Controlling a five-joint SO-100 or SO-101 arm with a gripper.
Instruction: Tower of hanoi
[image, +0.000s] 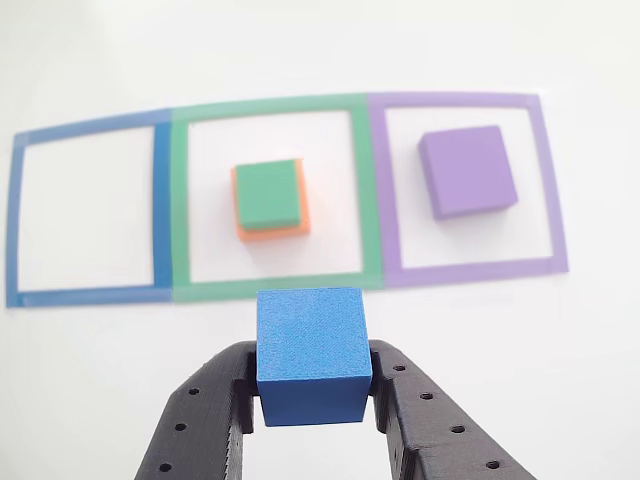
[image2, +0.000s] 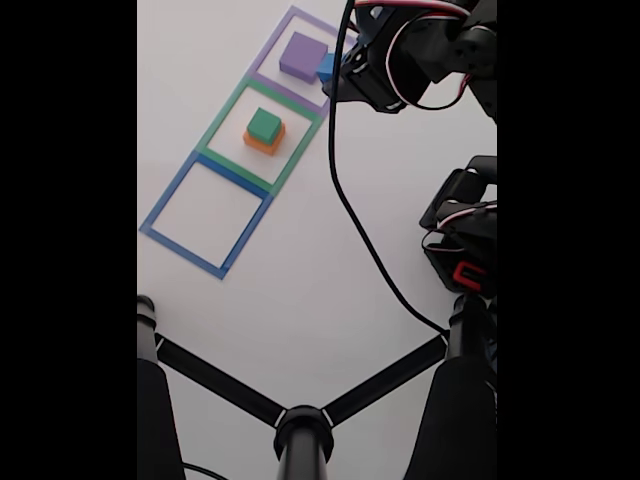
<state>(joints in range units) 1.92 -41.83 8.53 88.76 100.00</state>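
Observation:
My black gripper (image: 314, 385) is shut on the blue cube (image: 313, 355), held above the table in front of the tape squares. The green block (image: 268, 193) sits on the orange block (image: 272, 232) inside the green tape square (image: 180, 200). Alone in the purple tape square (image: 545, 180) lies the purple block (image: 467, 171). In the fixed view the blue cube (image2: 326, 68) hangs at the gripper (image2: 331, 73) beside the purple block (image2: 303, 56), with the green block (image2: 264, 125) on the orange block (image2: 263, 143) further down.
The blue tape square (image: 90, 215) holds nothing. A black cable (image2: 350, 200) runs across the white table. A black tripod (image2: 300, 430) stands at the bottom of the fixed view, and the arm's base (image2: 465, 240) is at the right.

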